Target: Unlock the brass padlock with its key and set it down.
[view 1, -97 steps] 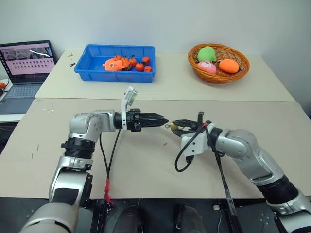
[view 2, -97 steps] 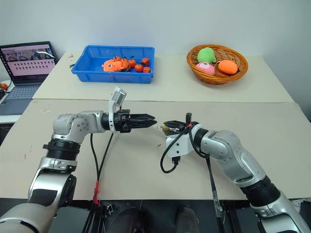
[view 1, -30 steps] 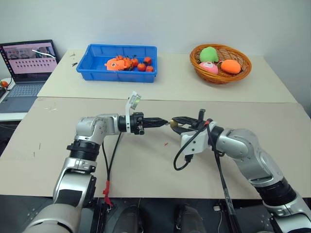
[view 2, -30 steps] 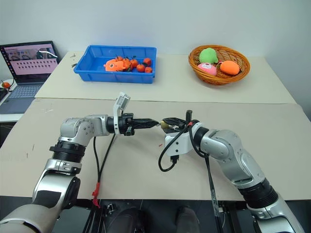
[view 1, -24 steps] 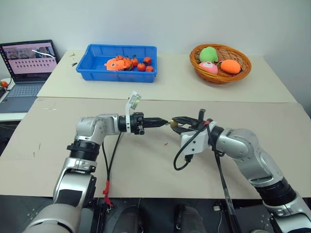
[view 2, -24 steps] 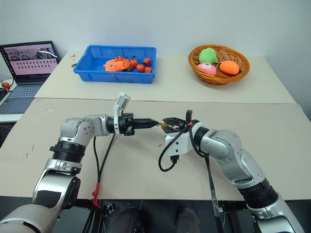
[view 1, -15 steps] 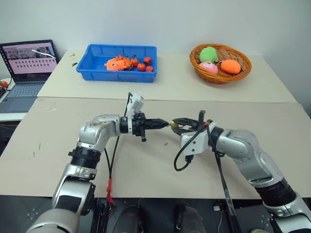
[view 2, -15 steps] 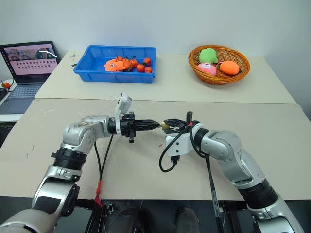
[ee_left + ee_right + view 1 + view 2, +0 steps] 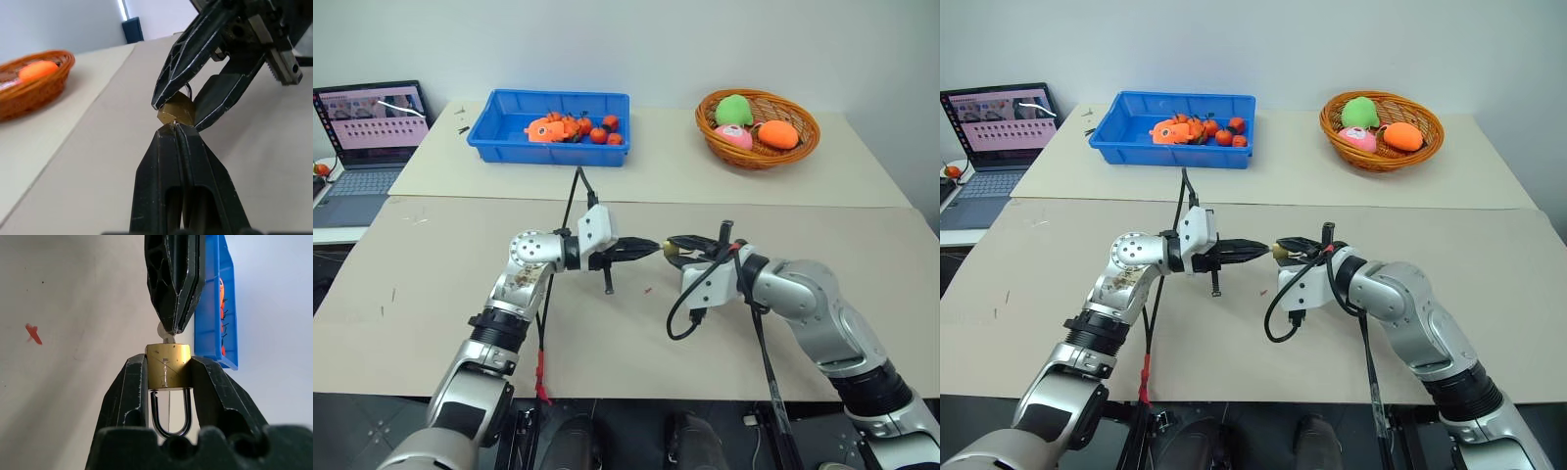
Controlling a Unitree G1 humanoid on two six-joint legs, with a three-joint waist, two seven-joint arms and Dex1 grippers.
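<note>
The brass padlock (image 9: 168,364) hangs above the table's middle, its body clamped between the two fingers of my right gripper (image 9: 678,246). Its dark shackle (image 9: 169,418) points back toward the right wrist. The small silvery key (image 9: 165,332) sticks into the end of the padlock's body. My left gripper (image 9: 650,248) comes in level from the left, shut on the key's head. In the left wrist view the shut fingertips (image 9: 172,131) meet the padlock (image 9: 176,110) end on. Most of the key is hidden by the fingers.
A blue bin (image 9: 508,144) holding orange fruits stands at the back left, a wicker basket (image 9: 712,133) with soft toys at the back right. A laptop (image 9: 364,129) is far left. A small red speck (image 9: 647,290) lies on the table under the grippers.
My left wrist has rolled about its own pointing line while its fingertips stayed at the padlock. The left elbow has swung inward. The right arm and padlock have held still.
</note>
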